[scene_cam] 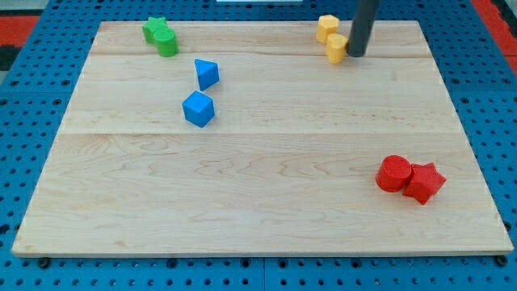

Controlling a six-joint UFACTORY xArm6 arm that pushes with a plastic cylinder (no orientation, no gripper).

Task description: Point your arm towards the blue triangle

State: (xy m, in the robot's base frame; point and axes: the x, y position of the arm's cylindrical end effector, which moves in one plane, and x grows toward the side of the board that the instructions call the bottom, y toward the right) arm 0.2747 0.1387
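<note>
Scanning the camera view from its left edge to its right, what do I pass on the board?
Green blocks → blue cube → blue triangle → yellow blocks → my tip, touching the nearer yellow block → red cylinder → red star.

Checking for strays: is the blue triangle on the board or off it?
On. The blue triangle sits on the wooden board, above the blue cube.

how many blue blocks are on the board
2. The blue triangle sits in the upper left part of the board, and the blue cube lies just below it, slightly to the view's left. Nothing seems to hide another; my tip is far right, beside the yellow blocks.
</note>
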